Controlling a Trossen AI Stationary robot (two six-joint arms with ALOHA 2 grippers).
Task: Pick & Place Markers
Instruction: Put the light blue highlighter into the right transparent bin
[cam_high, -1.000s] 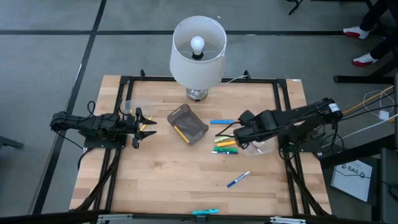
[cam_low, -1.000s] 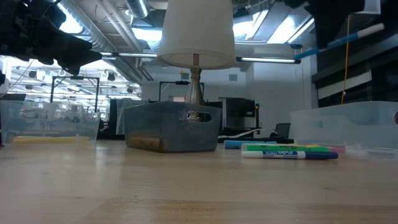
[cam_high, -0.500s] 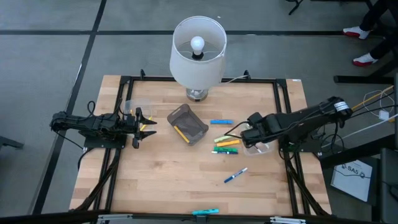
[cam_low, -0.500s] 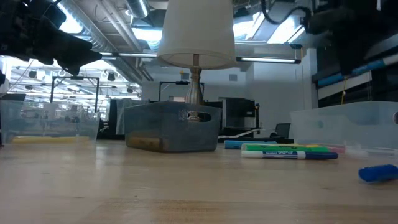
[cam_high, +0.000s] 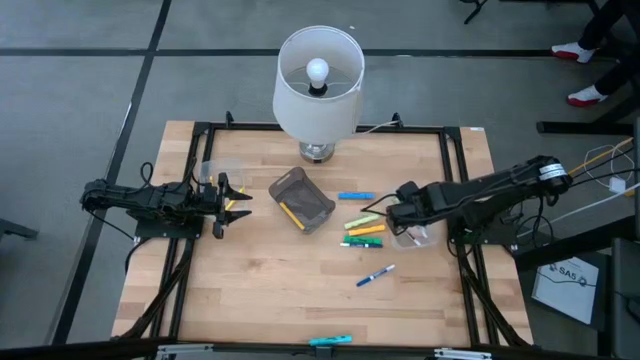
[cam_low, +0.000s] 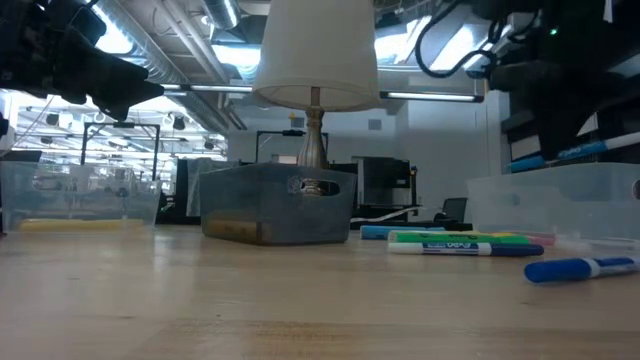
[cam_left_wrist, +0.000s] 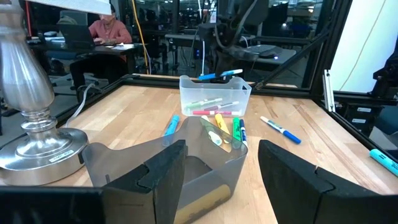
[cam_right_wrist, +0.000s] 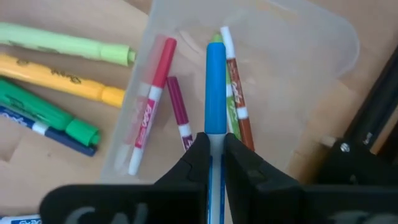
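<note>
While pinched, blue-capped marker (cam_right_wrist: 216, 93), white-barrelled.

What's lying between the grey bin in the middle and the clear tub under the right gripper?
In the high view, between the grey bin and the clear tub lie loose markers on bare wood.

A light wooden table (cam_high: 280, 280) edged by a black metal frame (cam_high: 455, 180) stands on grey carpet (cam_high: 80, 60) crossed by dark lines. A white-shaded lamp (cam_high: 318, 80), its bulb unlit, sits at the table's far edge on a silver base (cam_left_wrist: 37, 146). Beyond, ceiling strip lights (cam_low: 440, 45) glow over an open workshop where a person (cam_left_wrist: 106, 28) sits at a desk.
</note>
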